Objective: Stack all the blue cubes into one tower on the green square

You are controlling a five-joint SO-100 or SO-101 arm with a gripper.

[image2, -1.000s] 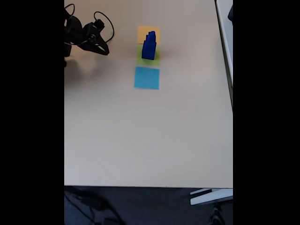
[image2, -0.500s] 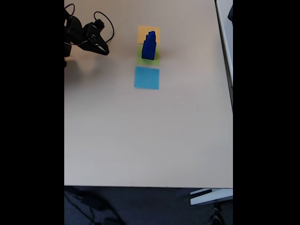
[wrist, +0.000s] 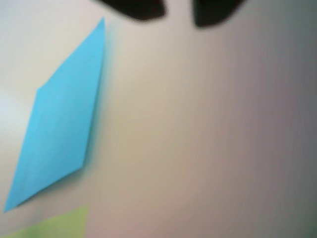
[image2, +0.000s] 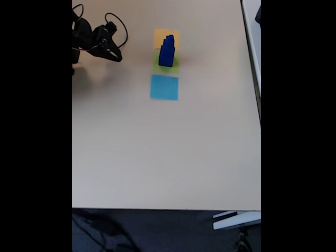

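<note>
Your wrist view is soft and blurred everywhere; your fixed view is evenly bright, with black side bars.

You're looking down in the fixed view at a wide, pale beige table (image2: 168,152) under soft, even light. Below its near edge lies dark grey-blue floor (image2: 173,231), with a white bar-shaped fitting (image2: 235,219) at lower right. A second pale surface (image2: 253,31) adjoins the table's right edge.
</note>
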